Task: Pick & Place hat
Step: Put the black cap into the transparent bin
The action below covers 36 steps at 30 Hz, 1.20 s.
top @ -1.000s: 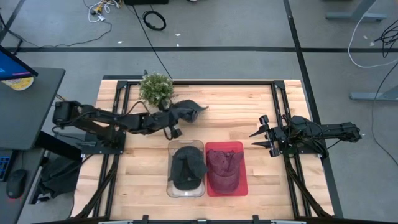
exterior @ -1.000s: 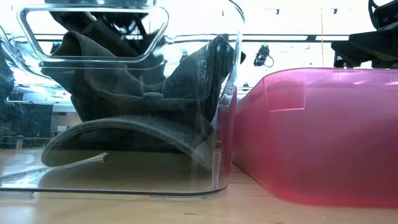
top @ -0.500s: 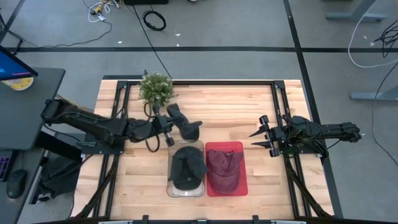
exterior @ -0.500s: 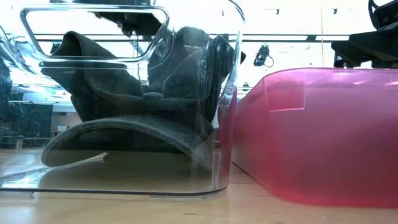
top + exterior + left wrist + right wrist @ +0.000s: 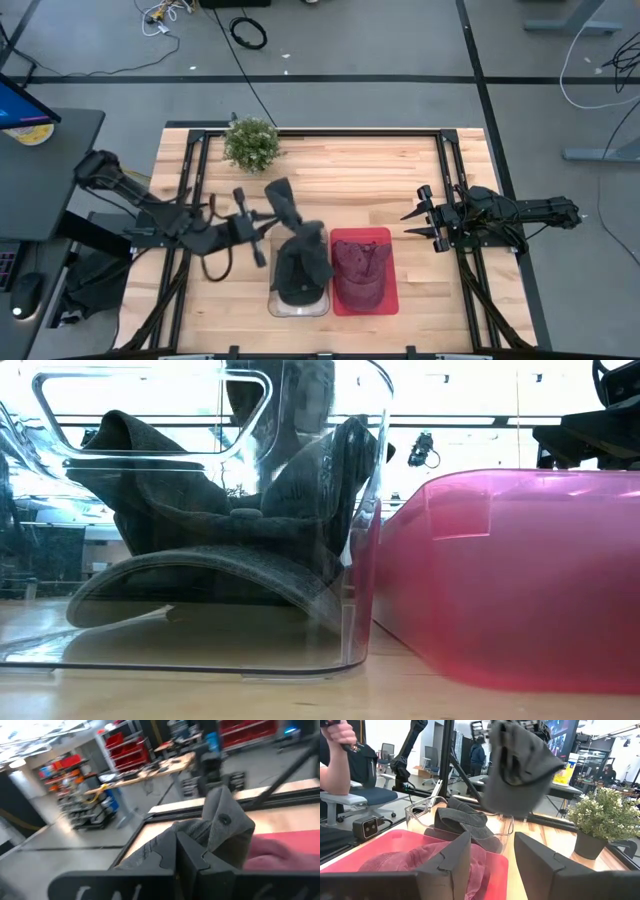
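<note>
A dark grey hat (image 5: 293, 212) hangs in the air over the far end of the clear bin (image 5: 274, 300), with my left gripper (image 5: 270, 224) shut on it. From the right wrist view the hat (image 5: 517, 770) hangs well above the bin (image 5: 422, 805). Another dark grey hat (image 5: 300, 268) lies inside that bin. A maroon hat (image 5: 360, 272) lies in the red bin (image 5: 391, 290) beside it. At the table's right edge my right gripper (image 5: 418, 222) waits, open, its fingers apart (image 5: 492, 860). My left gripper pinches bunched cloth of the hat's crown (image 5: 192, 832) between its two shut fingers (image 5: 187, 857). The fingers reach in about level from the table's left side. The hat is lifted clear, crumpled, and droops below and beyond the fingers over the clear bin's far end.
A small potted plant (image 5: 250, 142) stands at the table's far left. Black frame rails (image 5: 448, 170) run along the table's sides. A seated person (image 5: 340, 755) and another robot arm show beyond the table in the right wrist view. Bare wood lies to the left of the bins.
My left gripper has swung from beside the plant toward the table's near edge and risen, staying shut on the grey hat. The hat has been carried along, clear of the table, from the far part of the table to above the clear bin's far end.
</note>
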### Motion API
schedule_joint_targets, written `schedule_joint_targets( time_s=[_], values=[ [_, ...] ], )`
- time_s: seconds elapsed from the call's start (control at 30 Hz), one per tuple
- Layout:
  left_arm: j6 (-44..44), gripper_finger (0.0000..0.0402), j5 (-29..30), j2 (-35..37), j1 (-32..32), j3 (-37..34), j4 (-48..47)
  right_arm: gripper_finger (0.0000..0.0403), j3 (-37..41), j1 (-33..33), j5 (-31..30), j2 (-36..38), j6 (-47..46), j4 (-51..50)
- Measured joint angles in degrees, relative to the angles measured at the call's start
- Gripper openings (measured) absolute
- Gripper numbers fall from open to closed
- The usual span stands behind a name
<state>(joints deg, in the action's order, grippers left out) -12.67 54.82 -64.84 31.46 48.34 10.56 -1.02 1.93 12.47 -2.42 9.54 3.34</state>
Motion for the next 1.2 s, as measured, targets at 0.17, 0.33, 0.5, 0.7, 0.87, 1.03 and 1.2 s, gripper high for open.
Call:
schedule_joint_targets(
  time_s=[0.17, 0.33, 0.5, 0.7, 0.87, 1.03, 1.2],
  values=[
    [0.4, 0.0002, -0.7, 0.0, 5.8, 2.9, 0.2, 0.0157, 0.0, 0.0, 0.0, 0.0, 0.0, 0.0],
    [1.8, 0.0002, -0.9, 0.0, 10.4, 4.0, 0.1, 0.0157, 0.0, 0.0, 0.0, 0.0, 0.0, 0.0],
    [2.4, 0.0002, -0.9, 0.0, 13.2, 4.8, -0.4, 0.0157, 0.0, 0.0, 0.0, 0.0, 0.0, 0.0],
    [4.9, 0.0002, -0.8, -2.4, 17.2, 8.5, -4.0, 0.0157, 0.0, 0.0, 0.0, 0.0, 0.0, 0.0],
    [9.5, 0.0002, 3.6, -7.4, 19.5, 14.9, -10.5, 0.0157, 0.0, 0.0, 0.0, 0.0, 0.0, 0.0],
    [16.8, 0.0002, 4.7, -14.5, 20.2, 23.6, -23.3, 0.0157, 0.0, 0.0, 0.0, 0.0, 0.0, 0.0],
    [24.3, 0.0002, 4.5, -20.1, 19.0, 30.4, -36.0, 0.0157, 0.0, 0.0, 0.0, 0.0, 0.0, 0.0]
  ],
)
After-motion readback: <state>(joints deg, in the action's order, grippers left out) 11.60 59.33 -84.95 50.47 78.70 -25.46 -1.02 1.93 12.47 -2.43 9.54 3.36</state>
